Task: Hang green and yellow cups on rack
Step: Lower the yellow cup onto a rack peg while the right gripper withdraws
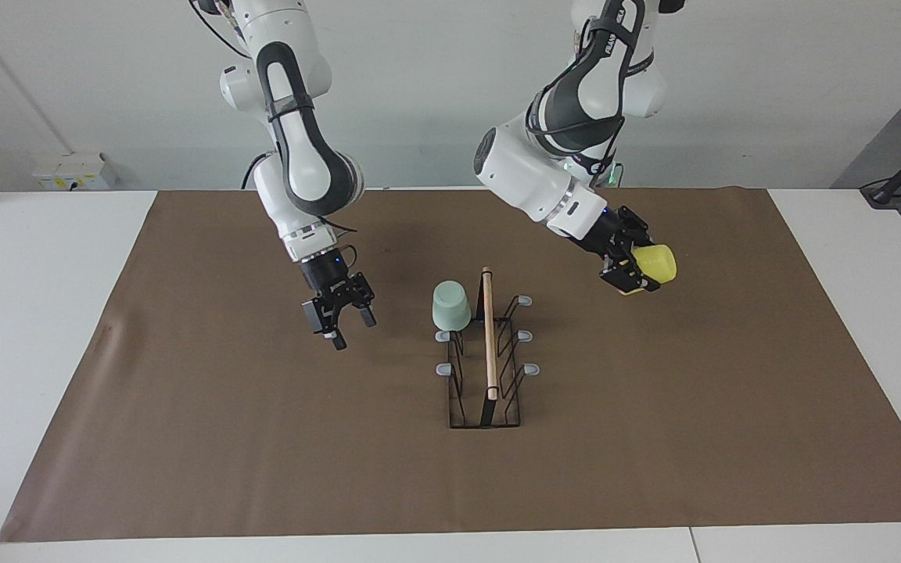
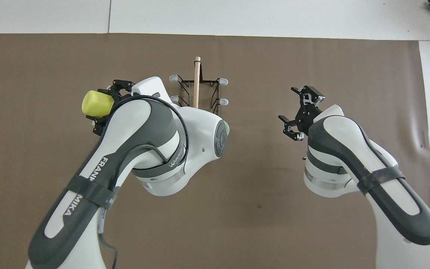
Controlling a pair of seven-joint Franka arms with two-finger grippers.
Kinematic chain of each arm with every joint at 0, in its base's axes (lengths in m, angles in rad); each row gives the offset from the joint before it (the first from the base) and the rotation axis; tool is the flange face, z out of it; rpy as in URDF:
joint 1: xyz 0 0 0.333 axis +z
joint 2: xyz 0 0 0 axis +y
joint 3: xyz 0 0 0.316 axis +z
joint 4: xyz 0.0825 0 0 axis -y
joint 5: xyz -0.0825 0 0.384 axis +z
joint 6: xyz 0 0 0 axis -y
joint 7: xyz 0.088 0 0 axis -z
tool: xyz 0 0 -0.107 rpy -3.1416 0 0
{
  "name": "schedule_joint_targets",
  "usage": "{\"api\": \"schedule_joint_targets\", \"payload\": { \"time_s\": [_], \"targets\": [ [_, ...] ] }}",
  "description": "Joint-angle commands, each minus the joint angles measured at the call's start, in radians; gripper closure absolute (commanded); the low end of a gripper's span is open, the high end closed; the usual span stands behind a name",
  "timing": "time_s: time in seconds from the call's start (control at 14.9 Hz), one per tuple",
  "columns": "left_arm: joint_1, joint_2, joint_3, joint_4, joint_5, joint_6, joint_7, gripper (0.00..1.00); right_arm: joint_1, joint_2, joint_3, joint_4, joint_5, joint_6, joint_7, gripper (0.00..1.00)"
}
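Observation:
The black wire rack [image 1: 507, 391] with a wooden rod [image 1: 488, 336] on top stands mid-table; it also shows in the overhead view [image 2: 215, 83]. The mint green cup [image 1: 450, 306] hangs upside down on the rack prong nearest the robots, on the right arm's side; in the overhead view only a sliver of it [image 2: 228, 129] shows past the left arm. My left gripper [image 1: 642, 262] is shut on the yellow cup [image 1: 658, 263] and holds it sideways in the air over the mat beside the rack, toward the left arm's end [image 2: 95, 103]. My right gripper [image 1: 354, 331] is open and empty, over the mat beside the green cup.
A brown mat [image 1: 263, 453] covers most of the white table [image 1: 28, 352]. Five grey-tipped prongs stand free, among them three [image 1: 530, 368] on the left arm's side.

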Motion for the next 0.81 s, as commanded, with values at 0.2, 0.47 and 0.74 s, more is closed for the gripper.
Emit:
{"api": "schedule_joint_targets", "payload": {
  "time_s": [0.2,0.47,0.74],
  "targets": [
    [-0.084,0.085,0.011,0.071,-0.002,-0.093,-0.06,1.0,-0.159,0.0,0.003,0.004,-0.426,-0.212,-0.074,0.0],
    [-0.132,0.091,0.011,0.066,-0.011,-0.09,-0.063,1.0,-0.272,-0.006,0.0,0.028,-0.737,-0.401,-0.065,0.0],
    [-0.146,0.094,0.011,0.06,-0.002,-0.038,-0.063,1.0,-0.358,0.005,0.0,0.145,-1.015,-0.579,0.039,0.0]
  ]
}}
